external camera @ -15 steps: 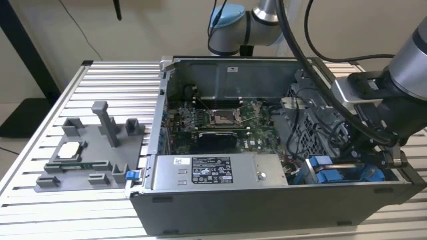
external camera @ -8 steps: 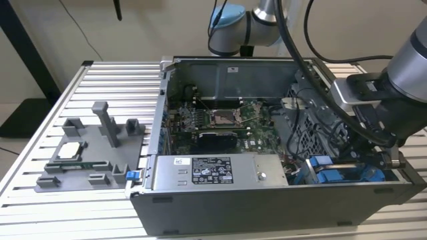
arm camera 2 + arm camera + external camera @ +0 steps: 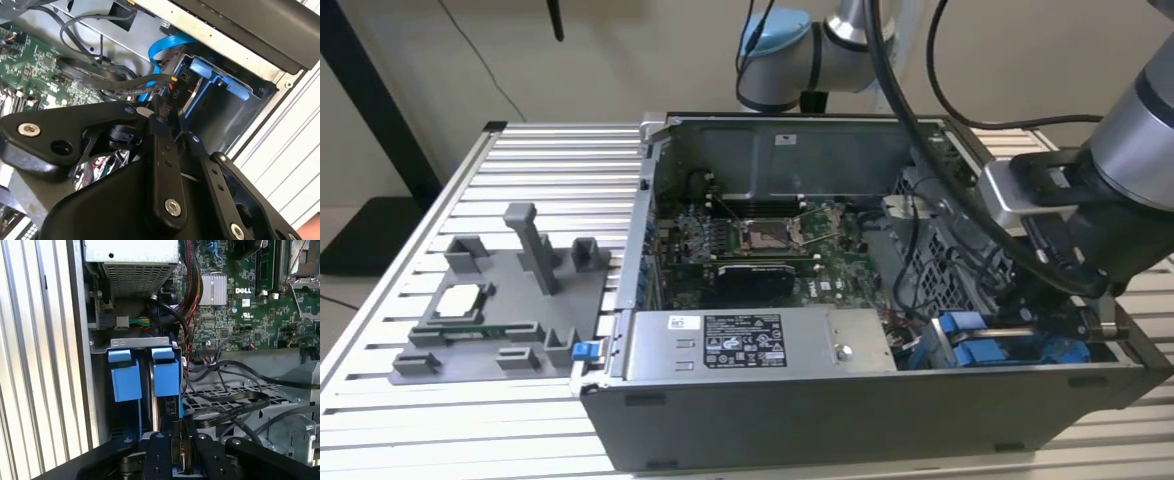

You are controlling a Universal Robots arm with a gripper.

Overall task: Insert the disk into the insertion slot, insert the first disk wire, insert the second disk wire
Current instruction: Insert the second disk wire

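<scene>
gripper (image 3: 176, 452): black linkage fingers drawn narrow, nearly together, pressed at a black plug at the rear edge of the disk; whether the plug is actually pinched cannot be told
gripper, second wrist view (image 3: 159, 112): fingertips seen at the disk's connector end, beside a flat black cable
disk (image 3: 161, 410): seated on edge in the insertion slot, blue carrier tab at its end; only a thin silver edge is seen
disk, exterior view (image 3: 981, 350): blue bracket seen low in the case corner on the exterior view's right
insertion slot (image 3: 135, 343): grey sheet-metal bay, bright rim with small holes, holds two blue tabs side by side
second blue tab (image 3: 125, 375): just beside the disk's tab, same bay
flat black cable (image 3: 235, 407): looped ribbon, lies over perforated metal near the gripper
blue ribbon cable (image 3: 167, 45): curved above the bay
motherboard (image 3: 761, 240): green, inside the open case
power-supply box (image 3: 747, 345): grey, stickered, next to the bay
fixture tray (image 3: 500, 310): grey plastic with posts, on the slatted table, right beside the case
</scene>
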